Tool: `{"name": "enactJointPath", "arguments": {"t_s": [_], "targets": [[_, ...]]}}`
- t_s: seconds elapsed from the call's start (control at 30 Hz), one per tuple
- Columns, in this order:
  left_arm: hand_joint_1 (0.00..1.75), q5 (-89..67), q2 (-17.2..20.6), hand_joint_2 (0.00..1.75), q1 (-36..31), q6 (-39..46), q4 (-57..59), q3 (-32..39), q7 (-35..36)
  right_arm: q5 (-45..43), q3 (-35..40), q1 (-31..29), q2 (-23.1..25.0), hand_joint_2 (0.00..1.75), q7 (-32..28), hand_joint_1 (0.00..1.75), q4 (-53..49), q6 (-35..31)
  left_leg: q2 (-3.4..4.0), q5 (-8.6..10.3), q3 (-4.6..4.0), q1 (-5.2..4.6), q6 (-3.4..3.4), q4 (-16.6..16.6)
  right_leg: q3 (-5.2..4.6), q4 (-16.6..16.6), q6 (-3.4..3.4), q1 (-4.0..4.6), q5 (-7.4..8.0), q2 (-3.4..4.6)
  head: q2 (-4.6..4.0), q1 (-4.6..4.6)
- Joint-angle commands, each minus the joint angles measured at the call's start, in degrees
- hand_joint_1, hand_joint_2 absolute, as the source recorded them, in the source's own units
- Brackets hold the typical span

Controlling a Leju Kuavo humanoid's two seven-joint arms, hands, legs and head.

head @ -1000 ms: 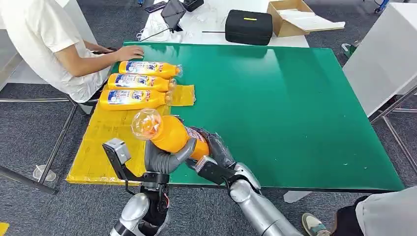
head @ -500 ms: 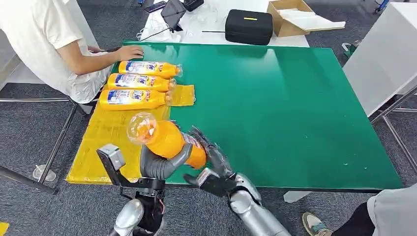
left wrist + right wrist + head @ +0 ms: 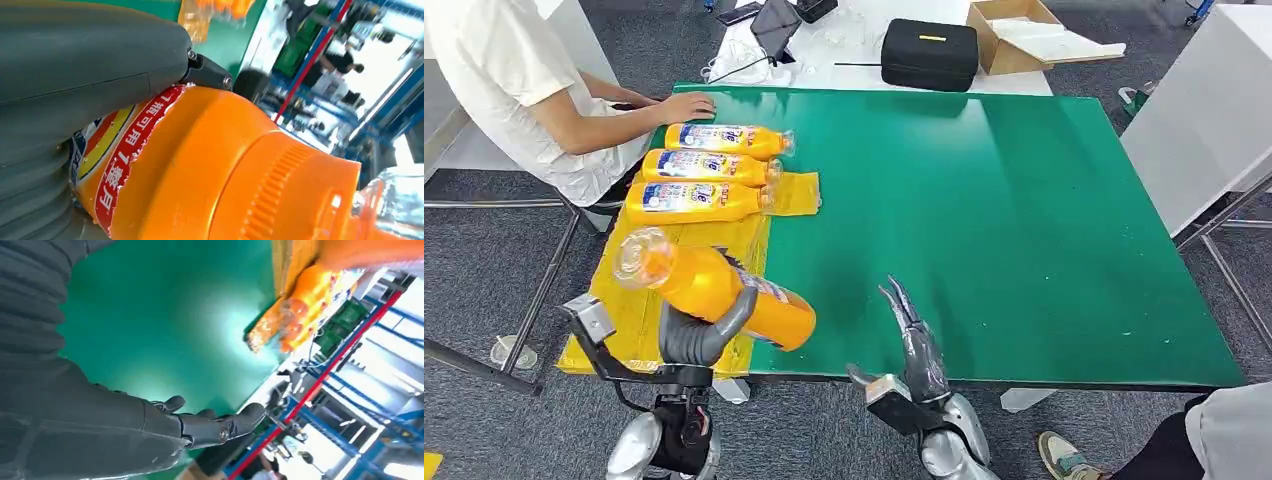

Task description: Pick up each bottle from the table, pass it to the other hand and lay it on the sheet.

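Bottle [image 3: 714,290] sits gripped in my left hand [image 3: 696,335] above the yellow sheet [image 3: 639,265]. My right hand [image 3: 914,345] hangs open, empty, over the green counter [image 3: 984,200].

An orange bottle [image 3: 714,290] with a clear domed cap is held in the air above the yellow sheet [image 3: 639,265], cap toward 10 o'clock, base toward 4 o'clock. Three matching bottles [image 3: 709,168] lie side by side across the sheet's 12 o'clock end, caps toward 3 o'clock.
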Motion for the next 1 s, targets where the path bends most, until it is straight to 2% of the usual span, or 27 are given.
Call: {"name": "enactJointPath", "arguments": {"t_s": [0.03,0.07,0.13,0.2,0.37,0.47,0.73,0.8,1.0], "targets": [[1.75,-16.77,1.98,1.75,-2.15,10.33,3.50,1.08,-4.23,-2.08,-4.50,2.26,0.47,1.75,-2.15,0.00,2.02,-1.40,-0.04,-0.02,0.15,0.02,-0.02,-0.04,0.15,-0.04,-0.08,0.03,-0.03,-0.02,0.00,0.00],[1.75,-24.16,2.51,1.75,-2.79,15.07,4.73,0.02,-5.23,-3.45,-4.69,2.53,0.31,1.75,-2.15,0.00,1.35,-1.19,-0.05,-0.09,0.33,0.05,-0.03,-0.03,0.35,-0.04,-0.13,0.06,-0.10,-0.03,0.00,0.00],[1.75,-33.13,3.59,1.75,-4.21,18.15,8.02,-1.57,-1.67,-4.60,-4.66,2.43,0.12,1.75,-2.15,0.00,0.82,-1.95,-0.07,0.00,0.17,0.00,-0.01,-0.06,0.19,-0.05,-0.07,0.00,-0.04,-0.08,0.00,0.02],[1.75,-48.41,4.72,1.75,-6.99,22.84,14.83,-2.73,2.68,-6.62,-3.85,2.16,-0.09,1.75,-2.15,0.00,-1.07,-3.99,-0.06,0.02,0.17,-0.02,0.00,-0.08,0.17,-0.05,-0.07,-0.02,-0.03,-0.06,0.00,0.00],[1.75,-48.59,4.17,1.75,-7.60,22.83,16.91,-1.98,1.94,-6.73,-3.79,1.72,0.01,1.75,-2.15,0.00,-0.60,-4.06,0.00,-0.06,0.44,0.03,-0.03,-0.07,0.43,-0.05,-0.18,0.03,-0.09,0.00,0.00,0.00],[1.75,-61.25,5.42,1.75,-10.77,24.81,21.78,-4.25,5.74,-8.07,-2.29,0.96,-0.13,1.75,-2.15,0.00,-2.74,-4.33,-0.01,0.00,0.20,0.01,-0.01,-0.06,0.20,-0.05,-0.09,0.01,-0.02,-0.01,0.00,0.02],[1.75,-74.09,5.90,1.75,-21.47,16.86,41.48,-6.99,10.73,-10.74,0.86,-1.94,0.33,1.75,-2.15,0.00,-1.44,-2.64,0.03,0.02,0.31,0.02,-0.02,-0.04,0.29,-0.03,-0.13,0.03,0.01,0.04,0.00,0.02],[1.75,-74.09,5.90,1.75,-21.47,16.86,41.48,-6.99,10.73,-10.74,0.86,-1.94,0.33,1.75,-2.15,0.00,-1.44,-2.64,0.03,0.06,0.24,0.04,-0.05,-0.03,0.23,-0.02,-0.12,0.04,0.02,0.03,0.00,0.00],[1.75,-78.44,6.18,1.75,-26.62,10.48,52.86,-9.16,12.60,-12.46,2.44,-2.53,0.26,1.75,-2.15,0.00,-0.50,-2.22,0.06,-0.03,0.35,0.05,-0.04,0.01,0.34,0.01,-0.14,0.06,-0.06,0.07,0.00,0.02]]}}
